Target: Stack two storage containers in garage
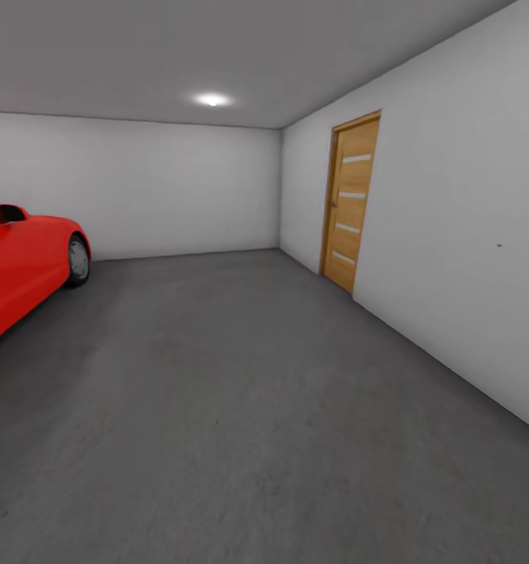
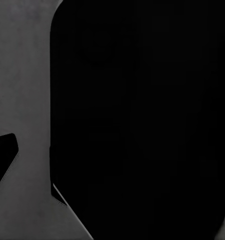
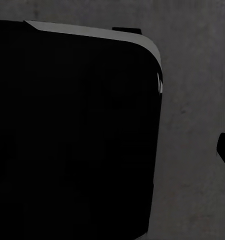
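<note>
garage (image 1: 139,188), your head view: floor (image 1: 240,407), dark grey concrete; red car (image 1: 21,266) at left; wooden door (image 1: 350,204) in right wall; ceiling light (image 1: 211,99). wrist views: black robot body over grey floor; gripper states cannot be told.

White walls (image 1: 178,188), grey concrete floor (image 1: 240,407), one ceiling light (image 1: 212,99), wooden door (image 1: 350,202) right, red car (image 1: 21,262) left.
</note>
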You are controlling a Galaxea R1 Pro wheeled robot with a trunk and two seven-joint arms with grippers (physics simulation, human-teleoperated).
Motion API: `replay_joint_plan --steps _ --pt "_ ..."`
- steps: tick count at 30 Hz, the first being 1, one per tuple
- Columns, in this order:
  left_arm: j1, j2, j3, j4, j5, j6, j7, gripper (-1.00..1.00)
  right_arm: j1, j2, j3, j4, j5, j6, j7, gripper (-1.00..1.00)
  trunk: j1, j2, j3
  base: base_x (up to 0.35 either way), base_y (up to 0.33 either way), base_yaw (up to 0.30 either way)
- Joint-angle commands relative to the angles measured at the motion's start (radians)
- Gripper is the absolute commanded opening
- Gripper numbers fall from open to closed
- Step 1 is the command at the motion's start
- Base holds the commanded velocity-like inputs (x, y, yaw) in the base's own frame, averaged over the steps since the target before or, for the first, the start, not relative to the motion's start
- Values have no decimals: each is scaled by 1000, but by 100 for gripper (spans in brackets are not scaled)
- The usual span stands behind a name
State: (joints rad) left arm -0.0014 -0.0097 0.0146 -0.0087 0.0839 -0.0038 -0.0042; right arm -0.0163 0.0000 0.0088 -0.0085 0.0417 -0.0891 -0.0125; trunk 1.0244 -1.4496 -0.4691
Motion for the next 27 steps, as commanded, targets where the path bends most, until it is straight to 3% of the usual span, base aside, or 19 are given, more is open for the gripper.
replay_joint_plan --steps 1,27 --pt "0 0 1 -1 9 -1 0 100 -1 0 0 1 4 -3 -1 100 1 0 -1 324 0 0" --pt "0 0 1 -1 9 -1 0 100 -1 0 0 1 5 -1 -1 100 1 0 -1 324 0 0"
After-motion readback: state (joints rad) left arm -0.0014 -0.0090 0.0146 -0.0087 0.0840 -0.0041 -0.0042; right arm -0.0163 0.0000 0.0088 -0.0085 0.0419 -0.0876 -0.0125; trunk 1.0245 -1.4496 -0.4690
